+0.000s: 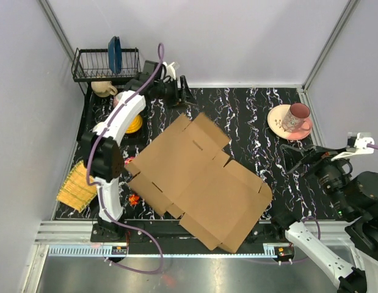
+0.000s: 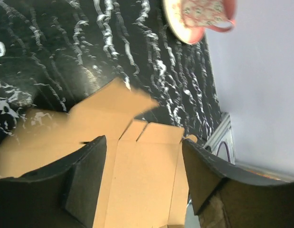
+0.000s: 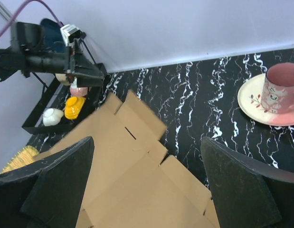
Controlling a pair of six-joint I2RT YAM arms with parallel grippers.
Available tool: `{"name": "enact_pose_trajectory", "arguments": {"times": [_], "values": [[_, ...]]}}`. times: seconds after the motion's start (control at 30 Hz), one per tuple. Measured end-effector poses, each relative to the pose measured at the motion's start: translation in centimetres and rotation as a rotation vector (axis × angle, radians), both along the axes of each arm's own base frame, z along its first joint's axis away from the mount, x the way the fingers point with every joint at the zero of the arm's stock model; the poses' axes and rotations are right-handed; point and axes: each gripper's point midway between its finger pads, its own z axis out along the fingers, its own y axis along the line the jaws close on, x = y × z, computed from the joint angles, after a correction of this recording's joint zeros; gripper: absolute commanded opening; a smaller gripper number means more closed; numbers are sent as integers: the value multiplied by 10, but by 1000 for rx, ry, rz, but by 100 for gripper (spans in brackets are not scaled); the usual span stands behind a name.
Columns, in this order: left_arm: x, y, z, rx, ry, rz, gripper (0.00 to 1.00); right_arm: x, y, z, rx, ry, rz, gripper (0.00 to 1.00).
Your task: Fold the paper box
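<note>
The paper box is a flat, matte brown cardboard die-cut with slits, creases and notched flaps. It lies on the glossy black, white-veined surface. Its long axis runs diagonally from near the left claw to the near edge, left of the right claw. Both claws stand spread, holding nothing.

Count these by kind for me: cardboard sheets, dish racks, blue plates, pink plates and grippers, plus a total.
cardboard sheet: 1
dish rack: 1
blue plate: 1
pink plate: 1
grippers: 2, left gripper and right gripper
total: 6
</note>
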Motion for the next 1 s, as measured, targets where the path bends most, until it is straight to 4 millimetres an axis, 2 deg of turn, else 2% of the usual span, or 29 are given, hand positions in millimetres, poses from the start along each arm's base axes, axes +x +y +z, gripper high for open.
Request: {"name": "enact_pose_trajectory", "arguments": {"times": [0.07, 0.1, 0.17, 0.23, 0.27, 0.33, 0.37, 0.43, 0.47, 0.53, 0.6, 0.63, 0.67, 0.77, 0.83, 0.9, 1.0], "values": [[26, 1, -32, 31, 58, 38, 86, 5, 3, -11, -7, 27, 1, 100], [37, 3, -43, 47, 75, 68, 99, 7, 5, -17, -12, 41, 1, 100], [51, 10, -48, 72, 67, 129, 99, 12, 9, -28, -19, 68, 6, 100], [64, 23, -37, 92, 14, 220, 99, 17, 15, -44, -29, 103, 18, 100], [68, 31, -22, 91, -40, 277, 99, 21, 19, -51, -33, 121, 23, 100], [63, 50, 5, 97, -140, 394, 99, 27, 25, -65, -41, 154, 30, 100], [46, 63, 21, 94, -186, 467, 99, 30, 28, -73, -44, 171, 34, 100], [-2, 84, 47, 84, -263, 611, 99, 37, 35, -85, -48, 200, 48, 100], [-30, 89, 62, 44, -290, 677, 99, 40, 38, -90, -48, 209, 50, 100], [-85, 96, 76, -75, -299, 785, 99, 45, 44, -98, -49, 230, 62, 100], [-131, 108, 60, -187, -213, 876, 99, 49, 50, -100, -42, 238, 76, 100], [-144, 119, 42, -210, -160, 941, 99, 51, 53, -99, -37, 238, 86, 100], [-150, 127, 23, -200, -114, 999, 99, 52, 56, -99, -29, 238, 94, 100], [-173, 143, -54, -1, 58, 1145, 99, 56, 65, -99, -1, 237, 122, 100], [-186, 152, -87, 136, 137, 1220, 99, 57, 70, -101, 16, 242, 136, 100], [-198, 167, -115, 264, 200, 1298, 99, 59, 75, -105, 32, 247, 151, 100], [-210, 184, -137, 331, 235, 1373, 99, 63, 82, -120, 44, 275, 163, 100]]}}
